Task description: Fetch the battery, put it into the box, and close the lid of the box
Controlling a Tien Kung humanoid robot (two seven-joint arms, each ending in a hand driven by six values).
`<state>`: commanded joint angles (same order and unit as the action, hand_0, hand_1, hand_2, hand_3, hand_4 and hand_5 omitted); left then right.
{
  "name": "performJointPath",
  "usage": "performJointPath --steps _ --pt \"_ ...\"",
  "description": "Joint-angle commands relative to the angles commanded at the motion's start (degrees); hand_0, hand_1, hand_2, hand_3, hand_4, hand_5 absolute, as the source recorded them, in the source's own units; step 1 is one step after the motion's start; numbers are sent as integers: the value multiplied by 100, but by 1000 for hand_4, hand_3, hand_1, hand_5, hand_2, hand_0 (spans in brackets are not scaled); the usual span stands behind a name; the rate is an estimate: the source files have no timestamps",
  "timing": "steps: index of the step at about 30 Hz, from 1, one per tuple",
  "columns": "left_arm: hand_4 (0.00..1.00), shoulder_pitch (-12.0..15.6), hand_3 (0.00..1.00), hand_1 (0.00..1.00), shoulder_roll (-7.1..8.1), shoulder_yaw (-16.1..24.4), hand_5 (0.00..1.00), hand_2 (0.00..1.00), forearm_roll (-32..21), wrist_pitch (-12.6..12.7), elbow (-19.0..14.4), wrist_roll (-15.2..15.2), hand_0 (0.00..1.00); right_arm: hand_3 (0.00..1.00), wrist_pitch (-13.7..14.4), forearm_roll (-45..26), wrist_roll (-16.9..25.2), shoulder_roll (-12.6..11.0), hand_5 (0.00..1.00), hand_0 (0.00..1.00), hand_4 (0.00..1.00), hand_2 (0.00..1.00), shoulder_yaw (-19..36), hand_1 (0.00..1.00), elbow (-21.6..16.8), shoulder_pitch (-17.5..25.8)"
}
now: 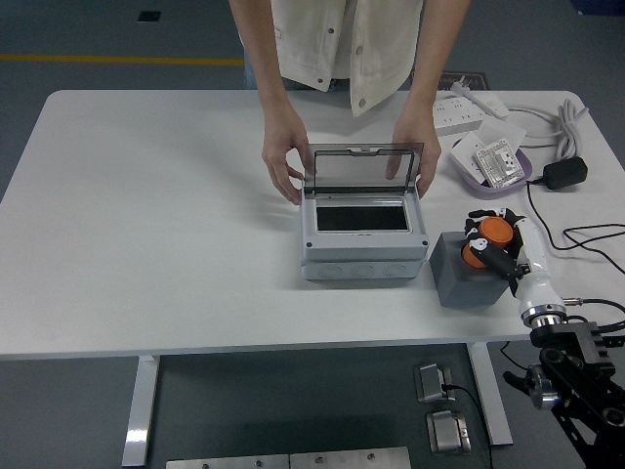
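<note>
A lab or workshop is shown. A white table (146,244) is set on a grey floor (78,29) marked with a yellow line (117,61) beyond the table. A power strip (459,112) and cables (576,234) are seen on the table's right side. Metal floor sockets (437,401) are seen below the table.
</note>
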<state>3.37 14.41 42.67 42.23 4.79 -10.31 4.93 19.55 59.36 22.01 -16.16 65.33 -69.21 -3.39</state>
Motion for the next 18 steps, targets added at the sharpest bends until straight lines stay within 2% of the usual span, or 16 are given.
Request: performJointPath --steps 1,2,7,8,13,14,18 --pt "348 0 539 565 -2 7 2 541 8 2 0 1 469 387 -4 -13 2 2 14 386 408 363 0 354 6 -2" --pt "347 0 539 566 -3 14 2 541 17 4 0 2 468 310 -5 -24 4 3 2 352 166 317 -1 305 11 -3" --pt "347 2 539 566 -9 28 2 541 39 15 0 1 468 310 -23 -66 8 7 2 352 166 317 -9 305 27 -6" --pt "347 2 539 568 -10 32 2 541 45 16 0 1 468 285 -24 -72 8 8 2 282 13 290 -12 273 28 -7" --pt "347 7 539 568 -14 48 2 541 67 23 0 4 468 285 -15 -102 13 5 2 282 13 290 -35 273 27 -24" --pt "348 8 539 571 -15 49 2 541 70 23 0 5 468 274 -11 -104 14 5 2 190 2 287 -37 251 24 -32" --pt "348 7 539 571 -21 60 2 541 87 26 0 9 468 274 9 -102 14 -2 2 190 2 287 -47 251 1 -62"
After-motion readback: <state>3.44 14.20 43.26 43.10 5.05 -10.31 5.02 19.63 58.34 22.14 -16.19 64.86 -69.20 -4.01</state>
